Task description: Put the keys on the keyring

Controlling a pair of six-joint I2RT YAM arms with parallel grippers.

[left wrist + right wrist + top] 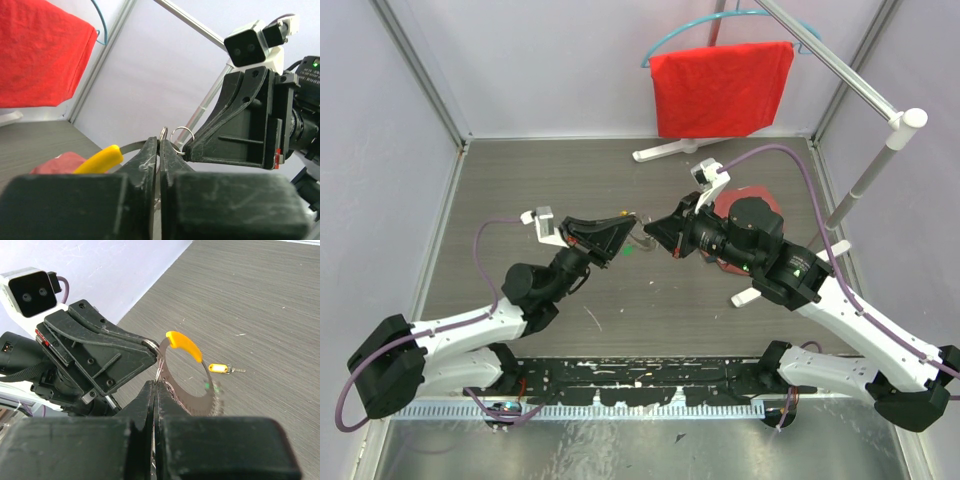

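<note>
The keyring (192,390), a thin grey loop with a yellow curved section (184,345), hangs in the air between my two grippers. My left gripper (623,238) is shut on the loop's grey band (131,146). My right gripper (653,232) faces it tip to tip and is shut on a small wire split ring (181,135) beside the band. The gold-orange key (220,368) lies on the table beyond the loop (625,213). A green spot (628,251), the green key, shows blurred at the loop's edge (206,386); I cannot tell whether it hangs or lies.
A red cloth (720,85) hangs on a teal hanger (665,40) from a white stand (880,150) at the back right. A red flat object (728,205) lies under my right arm. Enclosure walls stand on the left, back and right.
</note>
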